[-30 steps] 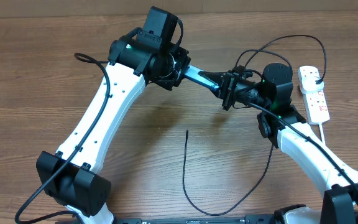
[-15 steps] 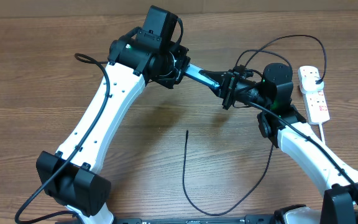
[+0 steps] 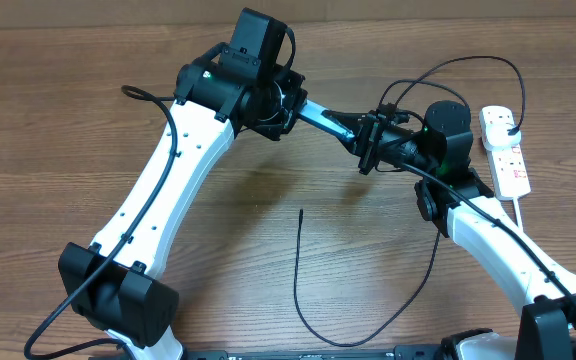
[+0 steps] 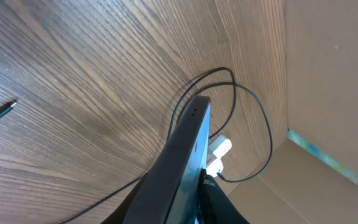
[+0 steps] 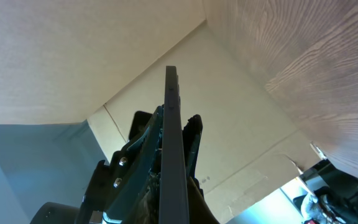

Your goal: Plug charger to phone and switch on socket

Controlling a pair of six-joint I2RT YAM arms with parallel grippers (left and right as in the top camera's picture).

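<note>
The phone [image 3: 325, 121] is carried clear of the table [image 3: 48, 120]. It is edge-on to the overhead camera, and its long axis runs from upper left to lower right between the 2 arms.

Its right end is clamped in the right gripper [image 3: 370, 146], whose jaws are closed hard on the thin body. Its left end is flanked by the jaws of the left gripper [image 3: 286, 103]. Whether they are actually pressing on the glass cannot be told from these views.

Now the relation that matters. The charger [image 3: 299, 250] is laid on the wood with its free plug tip pointing up toward the phone. The tip is down on the table, on the robot's side of the phone and apart from it, roughly under the phone's middle. That last stretch of cable runs almost straight toward the robot, so it is set roughly across the phone's long axis, not in line with it.

The tip is found between the arms, a touch nearer the left gripper. Both ends of the phone are occupied, though, so 1 gripper will probably have to be freed to fetch the tip. Which end carries the port cannot be made out.

Further out, the socket [image 3: 508, 152] is seen at the far right, beyond the right arm and well apart from the phone. The cable's other end is already led to it, and no gripper is near it.
</note>
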